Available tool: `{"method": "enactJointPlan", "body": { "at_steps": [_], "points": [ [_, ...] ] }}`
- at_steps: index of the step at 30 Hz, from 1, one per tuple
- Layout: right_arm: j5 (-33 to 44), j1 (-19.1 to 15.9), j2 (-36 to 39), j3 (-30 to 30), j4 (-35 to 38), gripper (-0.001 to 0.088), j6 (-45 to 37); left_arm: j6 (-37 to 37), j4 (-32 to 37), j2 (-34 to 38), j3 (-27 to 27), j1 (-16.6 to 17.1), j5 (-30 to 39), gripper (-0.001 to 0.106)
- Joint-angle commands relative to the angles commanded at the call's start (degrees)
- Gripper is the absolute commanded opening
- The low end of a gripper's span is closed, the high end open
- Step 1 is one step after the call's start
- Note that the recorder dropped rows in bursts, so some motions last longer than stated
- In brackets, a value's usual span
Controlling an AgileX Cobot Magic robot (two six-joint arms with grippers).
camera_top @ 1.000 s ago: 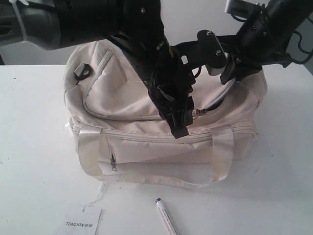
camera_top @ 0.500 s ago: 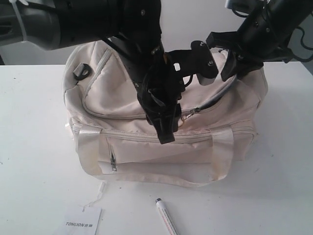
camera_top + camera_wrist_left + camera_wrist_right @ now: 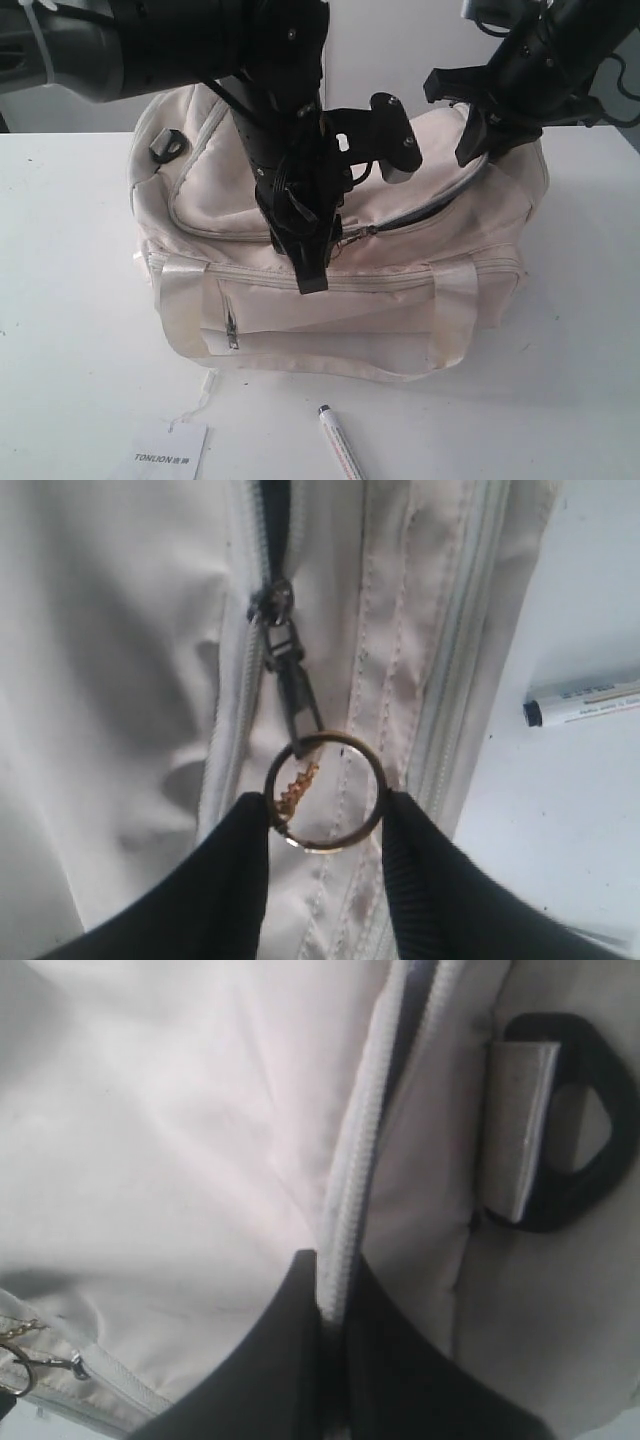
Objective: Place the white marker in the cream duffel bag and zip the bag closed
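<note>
left fingers pinched across zip pull ring, have dragged it leftward along cream duffel bag, mouth gaping wider, looks like opening | white marker unmoved on bench, near side, outside bag | right fingers clamped tight on bag's right zip edge, anchoring

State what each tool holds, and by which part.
The left tool holds the cream duffel bag by its zipper-pull ring; the right tool pinches its zipper edge.

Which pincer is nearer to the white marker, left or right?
Left. The left pincer, gripping the zipper ring, is at the cream duffel bag's front, the side where the white marker lies. The right pincer pinches the bag's top edge, farther back.
</note>
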Motion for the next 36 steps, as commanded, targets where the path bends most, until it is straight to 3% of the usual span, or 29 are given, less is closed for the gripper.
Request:
{"method": "enactJointPlan", "body": {
  "at_steps": [24, 36],
  "points": [
    [-6.1, 0.0, 1.5, 0.0, -4.2, 0.0000, -3.1, -2.8, -7.3, -4.8, 0.0, -0.1, 0.3, 0.000],
    [-6.1, 0.0, 2.4, 0.0, -4.2, 0.0000, -3.1, -4.7, -3.3, -5.5, 0.0, -0.1, 8.9, 0.000]
  ]
}}
